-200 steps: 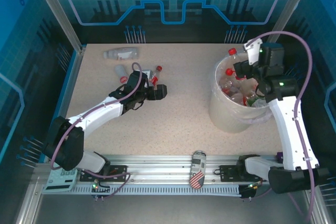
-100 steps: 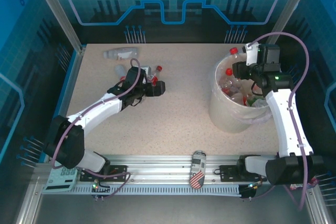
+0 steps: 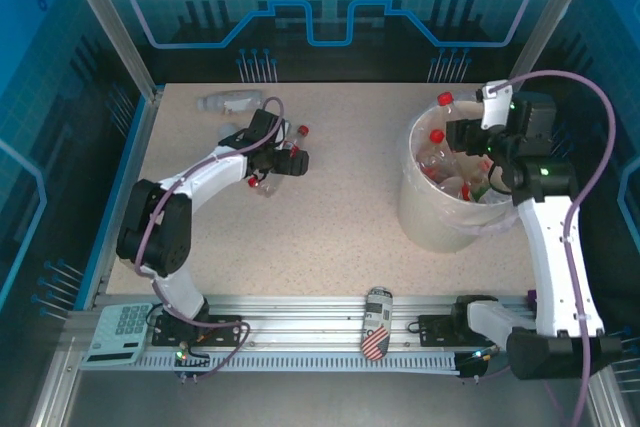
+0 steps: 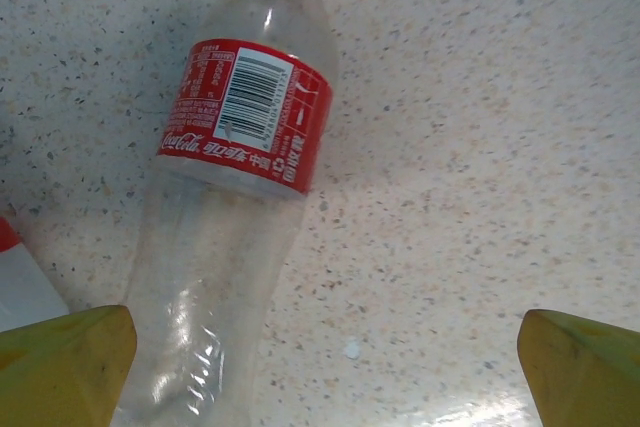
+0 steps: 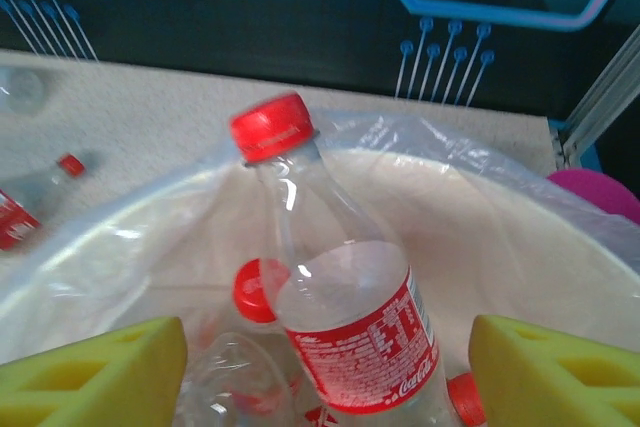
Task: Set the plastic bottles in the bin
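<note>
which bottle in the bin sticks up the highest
The red-labelled bottle leaning at the far rim of the bin: its red cap clears the rim, the others lie lower inside.

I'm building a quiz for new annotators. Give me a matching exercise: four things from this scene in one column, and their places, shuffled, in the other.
1. can
2. bin
3. left gripper
4. calculator

A. right side of the table, bottles inside
B. near left corner
C. middle of the near rail
D. open over a lying red-labelled bottle

Pairs: 1-C, 2-A, 3-D, 4-B
</note>
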Robot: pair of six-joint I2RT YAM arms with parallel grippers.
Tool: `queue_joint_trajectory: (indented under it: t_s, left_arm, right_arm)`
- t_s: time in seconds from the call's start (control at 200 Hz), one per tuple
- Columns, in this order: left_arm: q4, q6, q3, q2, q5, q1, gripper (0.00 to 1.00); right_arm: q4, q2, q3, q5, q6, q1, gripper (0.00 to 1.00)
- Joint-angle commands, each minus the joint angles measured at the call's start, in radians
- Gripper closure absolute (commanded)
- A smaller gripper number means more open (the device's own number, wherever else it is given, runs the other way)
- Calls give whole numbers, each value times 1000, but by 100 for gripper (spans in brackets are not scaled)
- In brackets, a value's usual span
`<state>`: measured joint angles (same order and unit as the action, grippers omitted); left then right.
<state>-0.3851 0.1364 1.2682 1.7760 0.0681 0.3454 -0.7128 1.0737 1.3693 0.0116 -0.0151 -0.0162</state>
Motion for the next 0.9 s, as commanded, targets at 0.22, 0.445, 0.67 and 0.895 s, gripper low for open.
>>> queue_joint_trajectory:
  t_s: [0.22,0.445,0.67,0.895]
  left_arm:
    - [-137,-65,104,125,59,-14,5]
    - [-152,-63,106,171,57,-13,17]
    - [-150,-56,102,182,50,-14,35]
    - [-143,-53,85,139,39,-12,39]
  right_arm:
    - [-37,-131,-39,96,64,-12,18]
    - [-31,-158,-58,115,78,-12,18]
    - [-28,-170,-69,124,80,-13,18]
    - [-26,-173,-63,136,90,-12,18]
